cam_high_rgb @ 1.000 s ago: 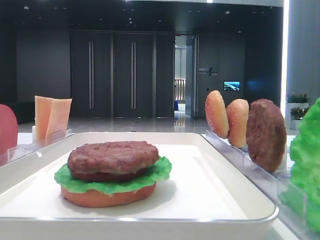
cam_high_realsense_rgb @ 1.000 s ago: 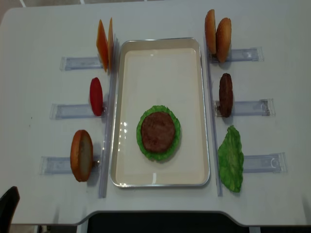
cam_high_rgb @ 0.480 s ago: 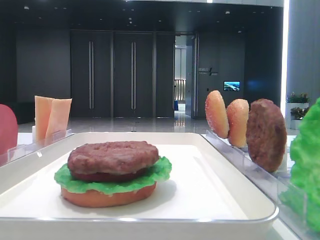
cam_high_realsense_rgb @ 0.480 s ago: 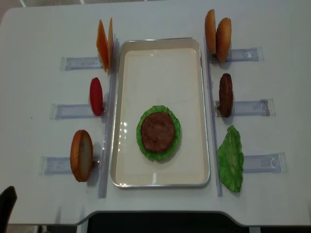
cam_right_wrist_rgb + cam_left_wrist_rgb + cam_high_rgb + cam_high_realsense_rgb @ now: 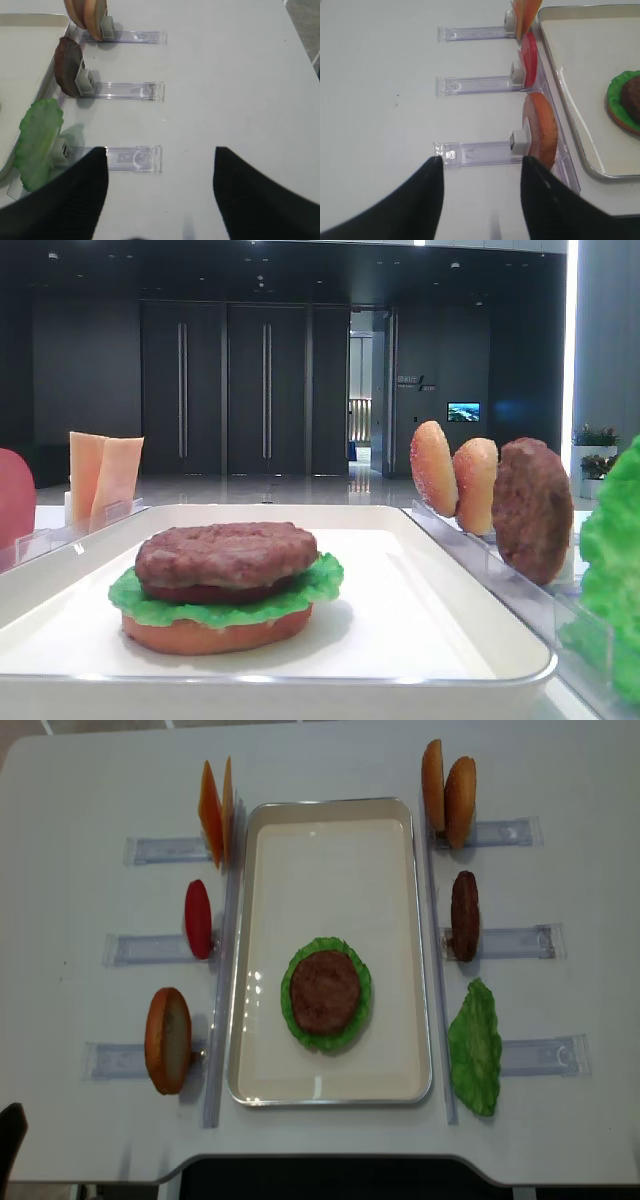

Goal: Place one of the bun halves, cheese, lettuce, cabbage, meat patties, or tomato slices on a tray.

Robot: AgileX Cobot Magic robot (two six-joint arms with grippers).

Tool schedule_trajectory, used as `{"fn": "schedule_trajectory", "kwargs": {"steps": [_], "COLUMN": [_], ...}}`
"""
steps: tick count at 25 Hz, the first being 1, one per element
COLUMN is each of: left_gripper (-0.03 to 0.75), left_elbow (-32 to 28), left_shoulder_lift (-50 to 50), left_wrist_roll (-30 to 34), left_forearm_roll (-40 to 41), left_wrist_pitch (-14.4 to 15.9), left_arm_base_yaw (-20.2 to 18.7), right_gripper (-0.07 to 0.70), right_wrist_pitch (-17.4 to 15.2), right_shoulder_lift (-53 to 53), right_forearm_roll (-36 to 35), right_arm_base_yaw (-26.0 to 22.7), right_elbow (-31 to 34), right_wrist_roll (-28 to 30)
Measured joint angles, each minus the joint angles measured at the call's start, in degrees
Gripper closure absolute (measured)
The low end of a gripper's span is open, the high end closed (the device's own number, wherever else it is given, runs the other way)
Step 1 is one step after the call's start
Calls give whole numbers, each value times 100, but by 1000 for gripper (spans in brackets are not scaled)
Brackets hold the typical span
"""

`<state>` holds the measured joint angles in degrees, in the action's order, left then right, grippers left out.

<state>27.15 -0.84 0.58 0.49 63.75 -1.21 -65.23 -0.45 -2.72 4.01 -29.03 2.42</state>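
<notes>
On the white tray (image 5: 330, 820) lies a stack: bun half (image 5: 215, 635), lettuce (image 5: 140, 602), meat patty (image 5: 325, 992) on top. Left of the tray, upright in racks, stand cheese (image 5: 215, 810), a tomato slice (image 5: 198, 918) and a bun half (image 5: 167, 1040). On the right stand two bun halves (image 5: 447, 790), a patty (image 5: 464, 915) and a lettuce leaf (image 5: 475, 1048). Cabbage is out of view. My left gripper (image 5: 481, 160) is open over bare table near the bun half (image 5: 540, 127). My right gripper (image 5: 160, 150) is open beside the lettuce leaf (image 5: 37, 142). Neither holds anything.
Clear plastic racks (image 5: 520, 942) stick out sideways from both long edges of the tray. A long clear strip (image 5: 222, 970) runs along the tray's left side. The table's front edge (image 5: 330, 1160) lies close to both grippers.
In the overhead view the dark tip of my left arm still shows at the bottom-left corner. The food and the tray have not moved.
</notes>
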Motion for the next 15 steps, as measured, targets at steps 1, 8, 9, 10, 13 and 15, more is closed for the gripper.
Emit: {"fn": "schedule_trajectory", "kwargs": {"steps": [1, 8, 9, 10, 13, 15], "left_gripper": [333, 371, 374, 375, 377, 377], "left_elbow": [0, 0, 0, 0, 0, 0], "left_shoulder_lift": [0, 0, 0, 0, 0, 0], "left_wrist_roll": [0, 0, 0, 0, 0, 0], "left_forearm_roll": [0, 0, 0, 0, 0, 0], "left_wrist_pitch": [0, 0, 0, 0, 0, 0], "left_arm_base_yaw": [0, 0, 0, 0, 0, 0], "right_gripper": [196, 197, 197, 197, 197, 197], "right_wrist_pitch": [6, 11, 11, 11, 11, 11], "right_shoulder_lift": [0, 0, 0, 0, -1, -1], "right_forearm_roll": [0, 0, 0, 0, 0, 0], "right_arm_base_yaw": [0, -5, -19, -65, -252, -275], "right_elbow": [0, 0, 0, 0, 0, 0], "right_wrist_roll": [0, 0, 0, 0, 0, 0]}}
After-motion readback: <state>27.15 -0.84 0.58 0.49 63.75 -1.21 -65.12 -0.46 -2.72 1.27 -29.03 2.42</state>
